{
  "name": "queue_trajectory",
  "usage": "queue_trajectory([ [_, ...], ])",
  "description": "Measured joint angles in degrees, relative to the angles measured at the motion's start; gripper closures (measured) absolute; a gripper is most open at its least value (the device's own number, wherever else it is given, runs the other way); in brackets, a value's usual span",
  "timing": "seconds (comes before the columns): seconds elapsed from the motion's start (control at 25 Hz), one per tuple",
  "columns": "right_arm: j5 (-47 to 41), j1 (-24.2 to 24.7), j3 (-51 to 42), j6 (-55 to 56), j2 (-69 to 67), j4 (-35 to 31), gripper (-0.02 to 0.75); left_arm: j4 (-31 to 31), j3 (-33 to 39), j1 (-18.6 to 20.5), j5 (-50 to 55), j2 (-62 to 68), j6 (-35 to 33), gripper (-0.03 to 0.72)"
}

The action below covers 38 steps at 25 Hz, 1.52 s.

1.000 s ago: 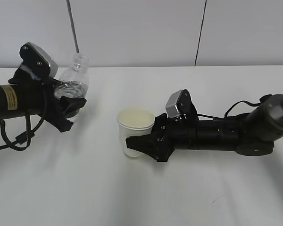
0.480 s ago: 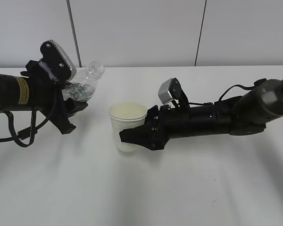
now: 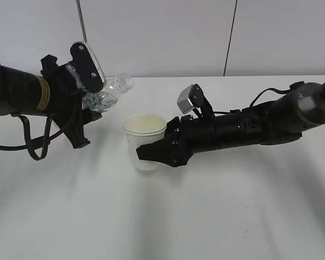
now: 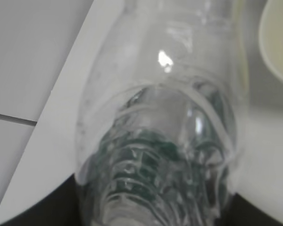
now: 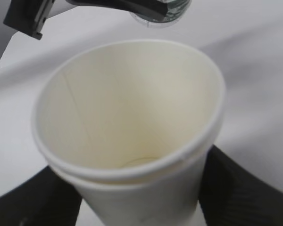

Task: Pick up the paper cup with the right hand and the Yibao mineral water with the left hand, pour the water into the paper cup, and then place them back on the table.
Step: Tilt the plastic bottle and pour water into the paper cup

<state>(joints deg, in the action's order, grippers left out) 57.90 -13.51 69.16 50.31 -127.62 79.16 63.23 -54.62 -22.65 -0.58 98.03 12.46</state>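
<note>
Left end effector (image 3: 85,116) gripping Yibao mineral water (image 3: 109,95), tilting neck toward paper cup (image 3: 145,141); right end effector (image 3: 151,156) clamping cup, mouth up, above bench (image 3: 206,216).

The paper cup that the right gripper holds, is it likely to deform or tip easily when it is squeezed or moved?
Probably yes. The paper cup looks thin-walled and empty in the right wrist view, so it is likely light and could crush if the right gripper squeezes hard. Its open top looks wider than its lower part, so once released it may tip at a small push.
</note>
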Motion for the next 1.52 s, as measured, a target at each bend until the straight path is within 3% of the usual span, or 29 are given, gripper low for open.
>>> queue_trajectory([
  [0.68, -1.84, -0.08, 3.15, 2.36, 0.00, 1.69, 0.208, 7.98, -1.74, -2.22, 9.44, -1.06, 0.00, 0.355],
  [1.52, -2.34, -0.08, 6.44, 6.78, -0.02, 7.02, 0.208, 17.14, -2.21, -2.48, 12.09, -1.06, 0.00, 0.365],
])
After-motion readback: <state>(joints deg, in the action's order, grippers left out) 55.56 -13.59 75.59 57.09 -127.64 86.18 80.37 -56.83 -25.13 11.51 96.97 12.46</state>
